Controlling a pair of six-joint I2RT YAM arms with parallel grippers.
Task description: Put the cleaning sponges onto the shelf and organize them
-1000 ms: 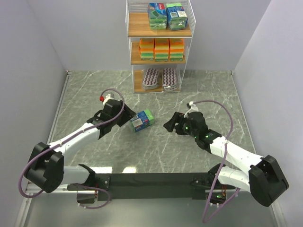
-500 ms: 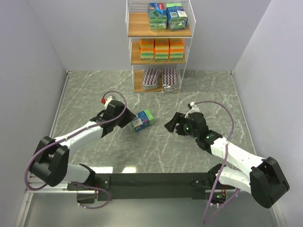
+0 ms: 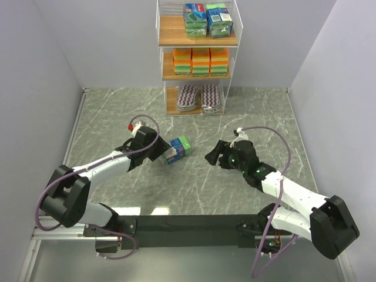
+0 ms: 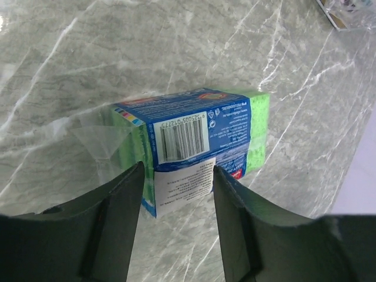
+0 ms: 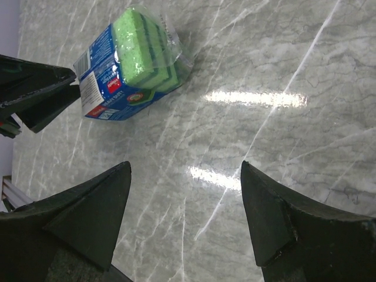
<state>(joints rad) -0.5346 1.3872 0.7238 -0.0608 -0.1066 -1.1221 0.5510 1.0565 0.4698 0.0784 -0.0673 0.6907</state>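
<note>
1. Left gripper [image 4: 177,170] is brought nearer the pack [image 4: 194,138], jaws parted at its corner.
2. Right gripper [image 5: 185,167] is held open, right of the pack.
3. The pack is laid on a grey-walled marble table [image 3: 258,111], before the shelf [image 3: 169,28].

Sponge pack [image 4: 194,141] bears a barcode [image 4: 182,140]; print illegible.

Right gripper [image 5: 185,165] at bottom of view: fingers spread wide, nothing between them, only grey marble table [image 5: 282,53] with bright glare streaks. Cleaning sponge pack [image 5: 132,67] lies upper left – green sponge end toward the upper right, blue printed wrap toward the left. Left gripper [image 5: 76,80] enters from left edge, dark fingertips at pack's blue end – contact unclear.
</note>
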